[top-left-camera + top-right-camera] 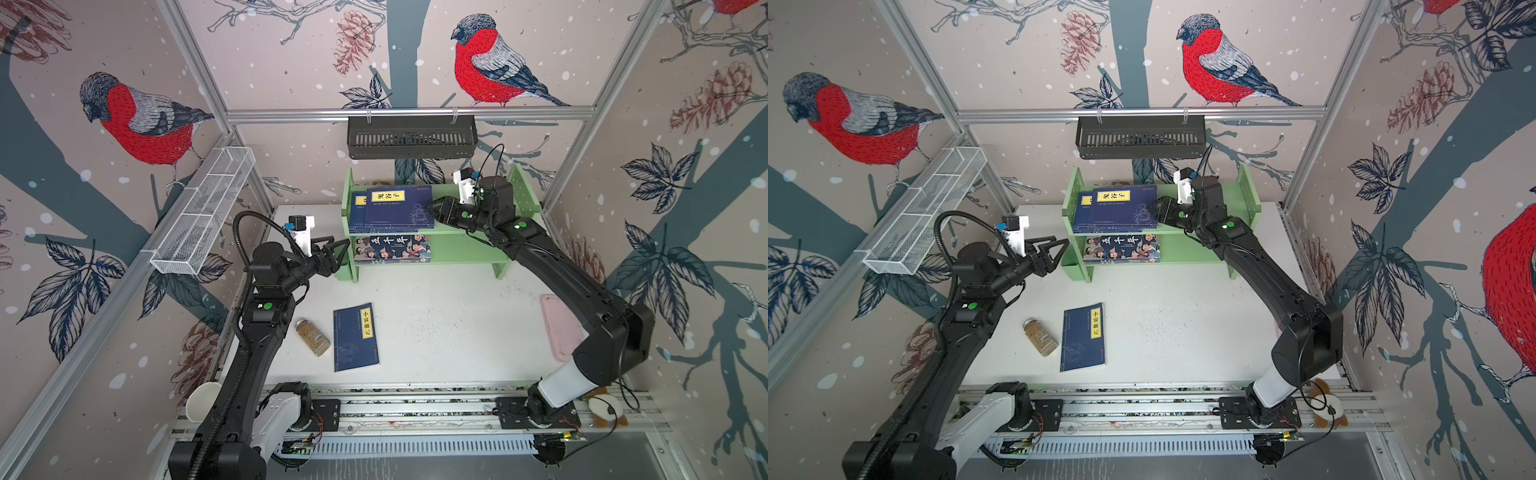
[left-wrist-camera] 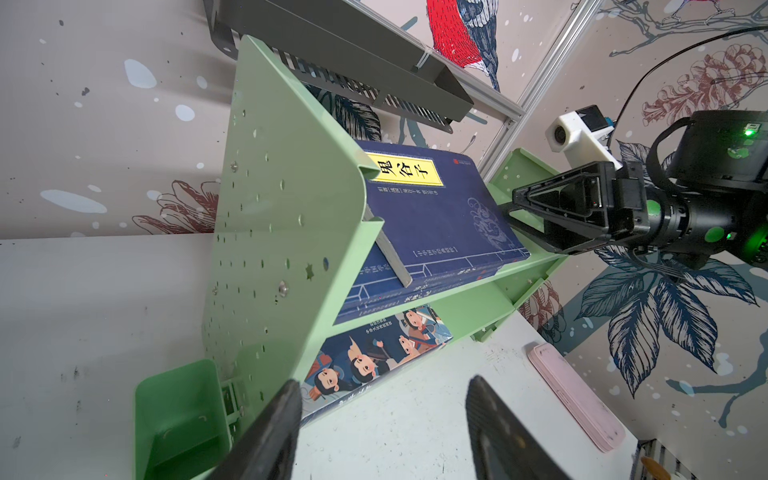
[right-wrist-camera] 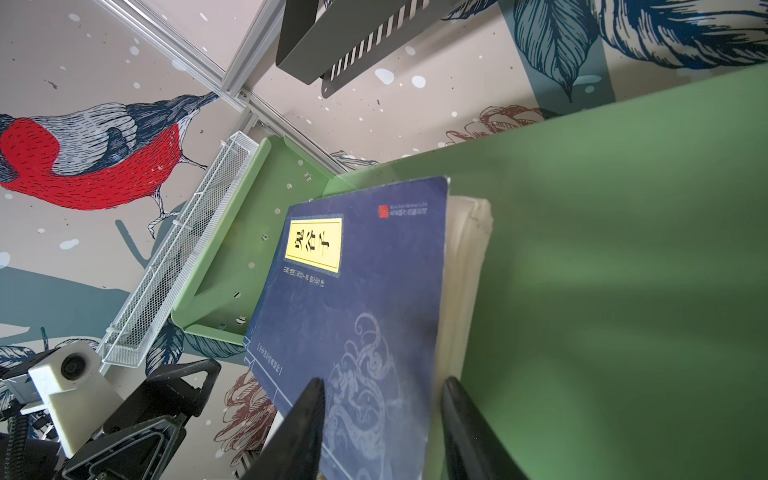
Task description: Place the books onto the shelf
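Observation:
On the top tier of the light green shelf [image 1: 465, 249] lies a stack of navy books [image 1: 399, 208] with yellow labels. The colourful cartoon book [image 1: 392, 248] lies on the lower tier. One more navy book [image 1: 356, 336] lies flat on the table near the front. My right gripper [image 1: 432, 210] is at the right edge of the top stack. In the right wrist view its jaws stand apart, with the stack's corner [image 3: 374, 332] between them. My left gripper [image 1: 338, 253] hovers open and empty beside the shelf's left side panel [image 2: 282, 232].
A spice jar [image 1: 312, 336] lies left of the loose book. A pink tray [image 1: 561, 328] sits at the table's right edge. A black slotted basket [image 1: 411, 137] hangs above the shelf, and a white mesh basket [image 1: 203, 212] hangs on the left wall. A white cup [image 1: 202, 401] stands front left.

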Controlling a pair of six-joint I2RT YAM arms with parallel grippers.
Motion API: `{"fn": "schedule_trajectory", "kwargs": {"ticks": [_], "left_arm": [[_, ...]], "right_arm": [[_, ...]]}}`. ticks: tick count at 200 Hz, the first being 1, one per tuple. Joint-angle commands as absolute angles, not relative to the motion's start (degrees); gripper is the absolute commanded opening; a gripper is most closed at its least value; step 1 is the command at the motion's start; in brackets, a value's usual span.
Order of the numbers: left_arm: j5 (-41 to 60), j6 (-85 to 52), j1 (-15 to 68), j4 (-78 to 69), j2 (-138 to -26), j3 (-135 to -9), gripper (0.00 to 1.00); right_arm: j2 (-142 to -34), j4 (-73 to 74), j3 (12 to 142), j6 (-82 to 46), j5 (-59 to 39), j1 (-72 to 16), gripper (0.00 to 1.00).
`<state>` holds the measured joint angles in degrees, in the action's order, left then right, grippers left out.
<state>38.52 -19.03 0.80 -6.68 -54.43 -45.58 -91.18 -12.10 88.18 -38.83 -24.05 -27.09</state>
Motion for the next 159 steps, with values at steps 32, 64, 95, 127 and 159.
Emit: {"fn": "schedule_trajectory", "kwargs": {"ticks": [32, 64, 95, 127, 159], "left_arm": [[38.3, -19.5, 0.7, -9.0, -54.6, -45.2, 0.63], [37.6, -19.5, 0.6, -9.7, -55.2, -45.2, 0.62], [37.3, -18.8, 0.7, -10.4, -56.0, -45.1, 0.61], [37.0, -18.2, 0.8, -11.4, -56.9, -45.0, 0.61], [37.6, -16.6, 1.1, -11.7, -57.9, -44.7, 0.61]], "right_arm": [[-91.5, -11.4, 88.8, -38.8, -24.5, -27.6, 0.46], [-92.5, -11.2, 89.7, -39.3, -24.6, -28.2, 0.46], [-93.5, -11.2, 90.8, -39.6, -24.6, -28.7, 0.46], [-94.1, -11.1, 91.4, -40.3, -24.3, -29.2, 0.46], [-94.4, -10.9, 91.5, -41.0, -23.8, -29.4, 0.46]]}}
